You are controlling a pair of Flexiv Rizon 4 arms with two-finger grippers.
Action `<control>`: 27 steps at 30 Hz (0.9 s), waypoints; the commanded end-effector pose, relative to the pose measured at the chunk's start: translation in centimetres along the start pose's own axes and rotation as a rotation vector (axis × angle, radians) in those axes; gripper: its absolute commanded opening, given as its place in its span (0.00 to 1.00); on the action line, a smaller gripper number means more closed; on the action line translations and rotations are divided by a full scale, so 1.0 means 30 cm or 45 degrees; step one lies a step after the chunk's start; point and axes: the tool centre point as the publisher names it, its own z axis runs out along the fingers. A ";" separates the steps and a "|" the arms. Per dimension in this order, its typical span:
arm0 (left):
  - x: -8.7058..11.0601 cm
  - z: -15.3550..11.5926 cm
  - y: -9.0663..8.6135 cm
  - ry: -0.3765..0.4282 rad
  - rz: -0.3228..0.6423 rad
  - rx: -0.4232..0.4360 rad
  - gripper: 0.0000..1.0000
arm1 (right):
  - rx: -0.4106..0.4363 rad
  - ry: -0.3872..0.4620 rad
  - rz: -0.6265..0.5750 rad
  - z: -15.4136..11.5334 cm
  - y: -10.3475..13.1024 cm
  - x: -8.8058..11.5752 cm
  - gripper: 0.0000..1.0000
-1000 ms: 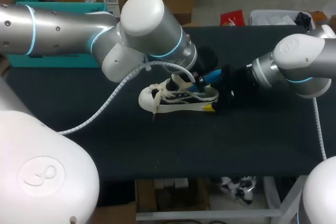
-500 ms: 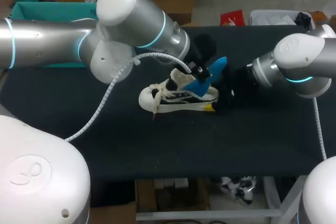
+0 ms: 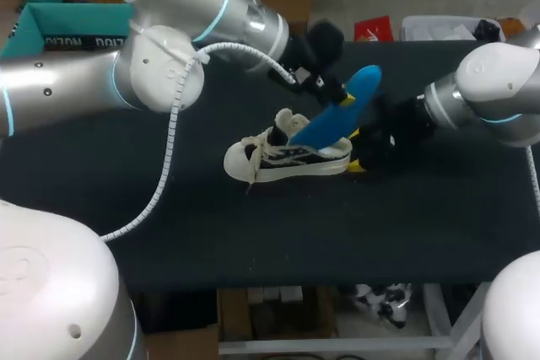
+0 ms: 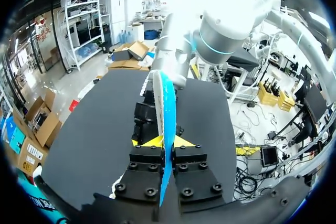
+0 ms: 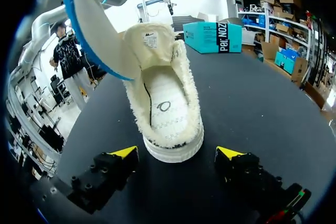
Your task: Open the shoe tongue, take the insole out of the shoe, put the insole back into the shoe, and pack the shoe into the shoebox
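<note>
Black table (image 3: pixel 253 233): left gripper (image 4: pixel 164 141) pinches blue insole (image 3: pixel 342 111) over the shoe (image 3: pixel 283 158), right gripper (image 5: pixel 178 152) spread wide about its heel

1 overhead view, 2 wrist close-ups

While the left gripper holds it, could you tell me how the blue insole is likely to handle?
Probably bendy yet springy: the blue insole curves but holds its shape beyond the left gripper. Likely light, as a thin pinch carries it. Its lower end may catch on the fleecy lining of the shoe.
</note>
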 end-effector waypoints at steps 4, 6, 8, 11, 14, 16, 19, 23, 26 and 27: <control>-0.007 -0.060 -0.020 0.116 -0.027 0.050 0.00 | 0.115 -0.004 -0.024 -0.129 0.048 0.011 1.00; -0.013 -0.086 -0.025 0.149 -0.038 0.053 0.00 | 0.163 0.008 -0.033 -0.156 0.068 0.000 1.00; -0.022 -0.116 -0.031 0.191 -0.049 0.052 0.00 | 0.217 0.020 -0.037 -0.181 0.092 -0.011 1.00; -0.034 -0.170 -0.040 0.234 -0.062 0.057 0.00 | 0.298 0.026 -0.041 -0.215 0.132 -0.023 1.00; -0.045 -0.226 -0.049 0.263 -0.079 0.060 0.00 | 0.382 0.033 -0.054 -0.238 0.180 -0.037 1.00; -0.054 -0.252 -0.051 0.278 -0.096 0.062 0.00 | 0.433 0.041 -0.059 -0.243 0.205 -0.048 1.00; -0.072 -0.295 -0.048 0.303 -0.121 0.064 0.00 | 0.496 0.052 -0.072 -0.237 0.238 -0.066 1.00; -0.082 -0.365 -0.043 0.315 -0.138 0.064 0.00 | 0.579 0.065 -0.068 -0.218 0.268 -0.092 1.00; -0.081 -0.409 -0.025 0.293 -0.158 0.043 0.00 | 0.622 0.074 -0.085 -0.198 0.291 -0.102 1.00; -0.081 -0.421 -0.016 0.281 -0.164 0.035 0.00 | 0.642 0.079 -0.087 -0.190 0.300 -0.105 1.00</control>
